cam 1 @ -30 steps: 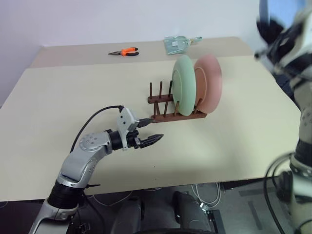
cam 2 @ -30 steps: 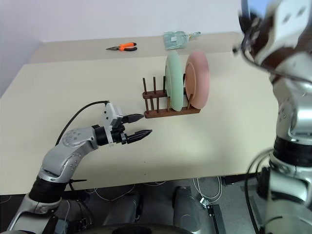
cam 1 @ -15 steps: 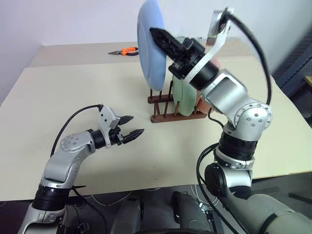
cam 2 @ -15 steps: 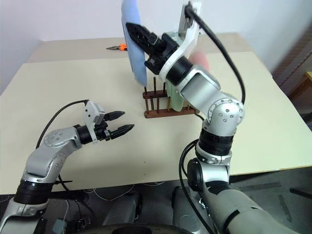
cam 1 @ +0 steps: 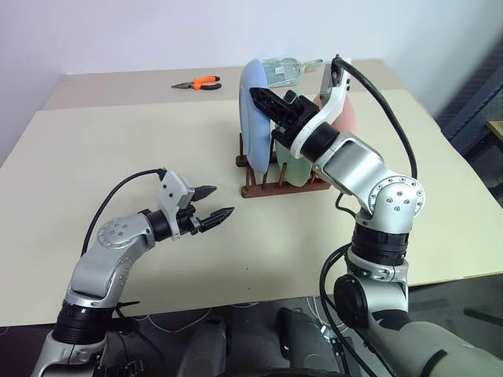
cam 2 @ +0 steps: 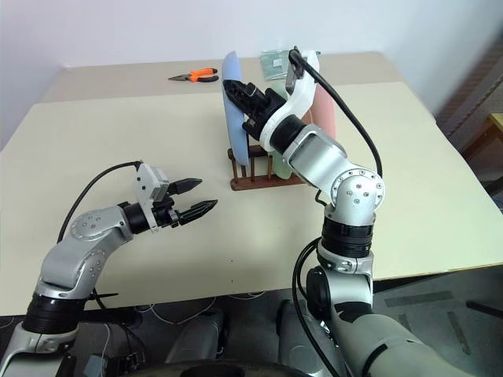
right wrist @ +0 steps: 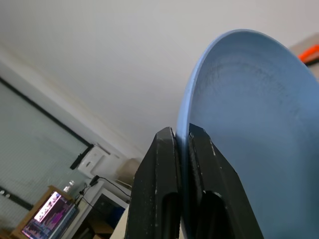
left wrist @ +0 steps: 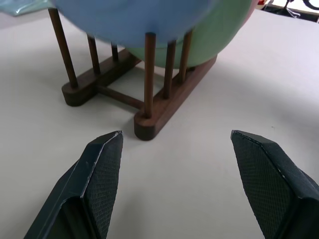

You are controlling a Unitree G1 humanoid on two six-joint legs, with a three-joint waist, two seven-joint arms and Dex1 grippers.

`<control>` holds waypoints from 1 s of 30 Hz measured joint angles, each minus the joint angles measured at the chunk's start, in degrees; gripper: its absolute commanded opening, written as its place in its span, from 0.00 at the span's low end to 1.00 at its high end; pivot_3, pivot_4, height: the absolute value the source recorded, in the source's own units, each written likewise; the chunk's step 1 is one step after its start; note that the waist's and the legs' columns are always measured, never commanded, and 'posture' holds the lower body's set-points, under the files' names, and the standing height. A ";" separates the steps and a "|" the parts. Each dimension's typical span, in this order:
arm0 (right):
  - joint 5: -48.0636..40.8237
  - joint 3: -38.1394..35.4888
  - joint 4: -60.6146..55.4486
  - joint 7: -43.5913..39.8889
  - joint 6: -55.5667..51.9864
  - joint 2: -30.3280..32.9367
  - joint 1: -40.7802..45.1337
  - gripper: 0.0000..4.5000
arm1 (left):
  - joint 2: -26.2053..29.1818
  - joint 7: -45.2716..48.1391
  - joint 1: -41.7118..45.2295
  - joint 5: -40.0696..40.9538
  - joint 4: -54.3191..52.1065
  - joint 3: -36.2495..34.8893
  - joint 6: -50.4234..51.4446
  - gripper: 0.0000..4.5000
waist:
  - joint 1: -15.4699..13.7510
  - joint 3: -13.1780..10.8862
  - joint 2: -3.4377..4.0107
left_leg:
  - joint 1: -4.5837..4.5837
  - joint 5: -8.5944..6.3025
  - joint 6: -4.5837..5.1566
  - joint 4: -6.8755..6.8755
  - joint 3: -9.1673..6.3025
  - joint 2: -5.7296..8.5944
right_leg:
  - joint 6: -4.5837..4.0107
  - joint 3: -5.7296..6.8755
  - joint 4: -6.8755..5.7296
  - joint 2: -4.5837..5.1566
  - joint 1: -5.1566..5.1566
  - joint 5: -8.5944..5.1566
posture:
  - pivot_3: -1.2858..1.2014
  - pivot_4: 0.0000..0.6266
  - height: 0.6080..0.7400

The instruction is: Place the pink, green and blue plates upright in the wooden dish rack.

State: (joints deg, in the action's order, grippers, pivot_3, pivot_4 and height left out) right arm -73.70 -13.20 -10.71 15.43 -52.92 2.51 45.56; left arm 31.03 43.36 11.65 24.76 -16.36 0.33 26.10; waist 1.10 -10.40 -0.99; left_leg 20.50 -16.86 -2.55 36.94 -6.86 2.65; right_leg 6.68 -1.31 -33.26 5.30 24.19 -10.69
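my right gripper [right wrist: 182, 149]: clamped on blue plate [cam 1: 253, 110] rim, over wooden dish rack [cam 1: 279, 182] | my left gripper [cam 1: 214, 202]: spread, empty, near rack

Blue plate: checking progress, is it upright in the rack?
Upright: the blue plate stands on edge at the wooden dish rack's pegs, right gripper fingers clamping its rim.

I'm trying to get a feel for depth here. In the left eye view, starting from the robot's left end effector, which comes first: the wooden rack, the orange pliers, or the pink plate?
From the left end effector:
1. Wooden rack, just ahead and to its right; its near end is closest.
2. Pink plate, at the rack's far-right end, behind the green plate.
3. Orange pliers, far back on the table.
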 measured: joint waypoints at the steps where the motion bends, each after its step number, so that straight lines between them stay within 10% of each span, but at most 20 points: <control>1: 1.13 0.38 0.07 -0.64 0.49 0.83 0.03 0.35 | 0.00 -0.01 0.00 0.00 0.00 0.00 0.00 0.79 | -0.03 0.00 0.00 | 0.00 0.00 0.00 0.00 0.00 0.00 | 0.00 0.00 0.00 0.00 0.00 0.00 | 0.52 0.24 1.00; 4: 4.61 1.77 0.23 -3.23 1.03 3.58 0.42 0.66 | -0.11 -0.05 0.00 0.00 -0.01 0.04 0.06 0.79 | 0.01 0.00 0.00 | 0.00 0.00 0.00 0.00 0.02 0.00 | 0.00 0.00 0.00 0.00 0.00 0.00 | 0.52 0.24 1.00; 10: 11.17 4.40 -0.41 -9.31 2.78 8.59 1.11 0.66 | -0.96 -0.14 0.19 0.00 -0.02 0.69 0.74 0.79 | -0.15 0.00 0.00 | 0.04 0.00 0.00 0.01 0.03 -0.01 | 0.00 -0.01 0.03 -0.01 0.00 0.00 | 0.52 0.24 1.00; 15: 16.85 2.00 -10.72 -25.04 7.06 26.88 -0.31 0.66 | -0.79 -0.59 0.11 -0.16 -0.03 0.54 0.96 0.79 | -0.53 0.04 -0.12 | 0.15 -0.02 0.03 0.04 0.02 0.04 | 0.04 0.00 0.21 0.04 -0.06 -0.02 | 0.52 0.24 1.00; 23: 21.97 -19.10 -5.02 -48.35 10.72 46.89 -31.76 0.66 | 1.83 -2.59 -1.79 -2.10 4.45 -3.69 -0.96 0.79 | -0.51 0.08 -0.20 | -0.05 -0.06 0.09 0.03 0.18 -0.04 | 0.20 -0.04 0.24 0.05 -0.22 -0.19 | 0.52 0.24 1.00; 30: 36.01 -12.79 0.21 -58.65 21.05 47.93 -44.04 0.66 | 2.86 -4.16 -4.05 -5.51 10.27 -7.37 -6.75 0.79 | -0.03 0.04 -0.01 | -0.14 -0.07 0.08 0.08 0.49 -0.22 | 0.14 -0.12 0.16 0.05 -0.13 -0.15 | 0.52 0.24 1.00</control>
State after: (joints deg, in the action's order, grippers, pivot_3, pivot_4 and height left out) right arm -37.69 -25.99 -10.51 -43.22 -31.87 50.45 1.51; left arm 33.90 39.20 7.60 19.25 -6.08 -7.04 19.35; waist 1.07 -10.35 -1.00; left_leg 20.36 -16.93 -2.47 37.02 -6.37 2.43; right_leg 6.82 -1.43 -33.09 5.35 24.06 -10.84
